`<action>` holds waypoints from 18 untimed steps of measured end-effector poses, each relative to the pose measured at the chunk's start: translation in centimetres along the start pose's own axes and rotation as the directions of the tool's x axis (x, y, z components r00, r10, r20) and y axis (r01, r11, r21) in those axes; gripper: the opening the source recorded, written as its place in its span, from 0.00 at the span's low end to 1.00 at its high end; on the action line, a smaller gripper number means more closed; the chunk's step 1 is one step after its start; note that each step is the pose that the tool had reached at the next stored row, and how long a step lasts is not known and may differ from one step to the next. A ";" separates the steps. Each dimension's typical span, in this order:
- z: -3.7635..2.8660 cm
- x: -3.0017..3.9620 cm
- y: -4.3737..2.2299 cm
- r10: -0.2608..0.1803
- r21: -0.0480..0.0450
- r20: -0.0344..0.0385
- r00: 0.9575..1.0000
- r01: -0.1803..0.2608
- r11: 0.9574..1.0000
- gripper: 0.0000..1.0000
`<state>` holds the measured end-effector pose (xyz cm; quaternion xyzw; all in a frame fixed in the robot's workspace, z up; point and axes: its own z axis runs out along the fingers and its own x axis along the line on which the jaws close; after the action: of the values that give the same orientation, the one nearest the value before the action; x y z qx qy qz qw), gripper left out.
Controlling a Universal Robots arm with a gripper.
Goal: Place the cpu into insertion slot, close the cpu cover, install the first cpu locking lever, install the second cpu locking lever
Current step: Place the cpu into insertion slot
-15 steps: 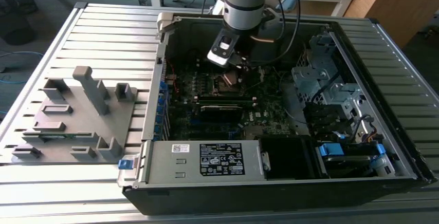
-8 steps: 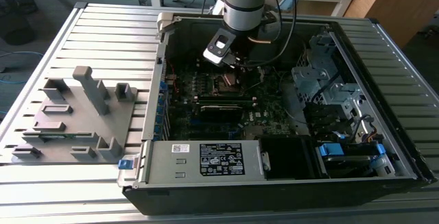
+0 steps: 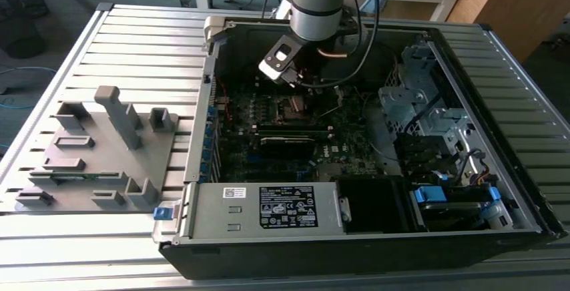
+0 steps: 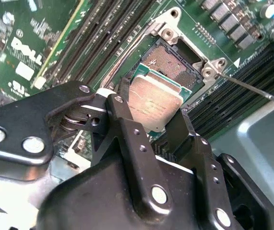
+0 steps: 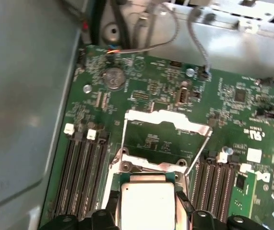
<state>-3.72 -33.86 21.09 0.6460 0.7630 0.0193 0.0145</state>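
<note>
My gripper (image 4: 151, 109) is shut on the cpu (image 4: 157, 98), a small square chip with a dull silver top, one black finger on each side. The chip hangs just over the near part of the insertion slot (image 4: 177, 64), whose dark pin field lies uncovered beyond it. I cannot tell whether chip and slot touch. In the first wrist view the cpu (image 5: 148, 199) sits between the fingers of the gripper (image 5: 148, 210), and the cpu cover (image 5: 168, 120) stands open behind the socket, with thin lever rods (image 5: 197, 155) beside it. In the exterior view the arm reaches into the case above the slot (image 3: 294, 107).
Long black memory slots (image 5: 84, 172) flank the socket on both sides. The case walls (image 3: 210, 57), a drive cage (image 3: 418, 97) and loose cables (image 3: 356, 44) close in around the arm. A power supply (image 3: 267, 207) fills the case front. A grey fixture (image 3: 98, 151) stands at the exterior view's left.
</note>
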 end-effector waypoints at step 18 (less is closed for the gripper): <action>0.27 0.30 -0.89 0.137 -0.001 0.001 0.991 -0.137 0.991 0.54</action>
<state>-4.63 -33.71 20.78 0.6970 0.7167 0.0201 0.0139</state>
